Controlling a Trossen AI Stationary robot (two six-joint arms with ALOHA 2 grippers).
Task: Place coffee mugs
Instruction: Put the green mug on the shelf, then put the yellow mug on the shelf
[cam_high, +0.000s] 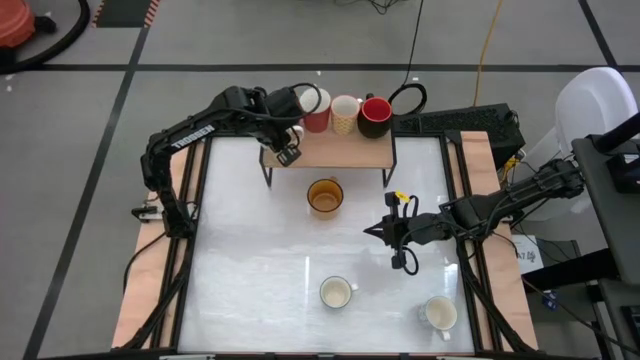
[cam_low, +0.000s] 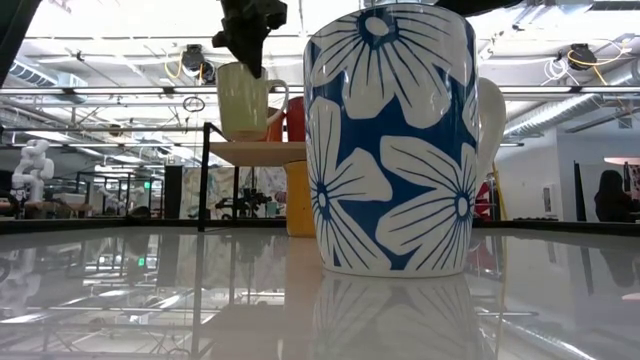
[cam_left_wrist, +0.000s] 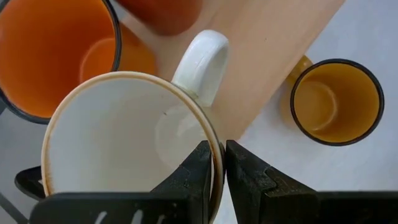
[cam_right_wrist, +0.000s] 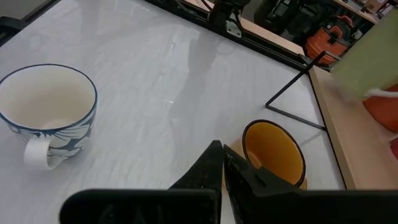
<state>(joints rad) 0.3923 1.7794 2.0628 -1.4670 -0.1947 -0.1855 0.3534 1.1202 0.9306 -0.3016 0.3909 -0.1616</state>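
Cream mug upright in left pincer, handle toward shelf.

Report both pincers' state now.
Left pincer: shut on the cream mug's rim, above the wooden shelf.
Right pincer: shut, holding nothing.

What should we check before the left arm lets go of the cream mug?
1. Grip: the left gripper has its jaws pinched on the cream mug's rim, beside the handle. ok.
2. Position: the mug is over the wooden shelf, at its left end. ok.
3. Base seated on the shelf: cannot tell; the low view shows it at shelf level, but contact is unclear.
4. Gap to the neighbouring orange mug: very close, cannot tell if touching.
5. Right gripper: shut, empty, over the table near the amber mug, clear of the shelf. ok.
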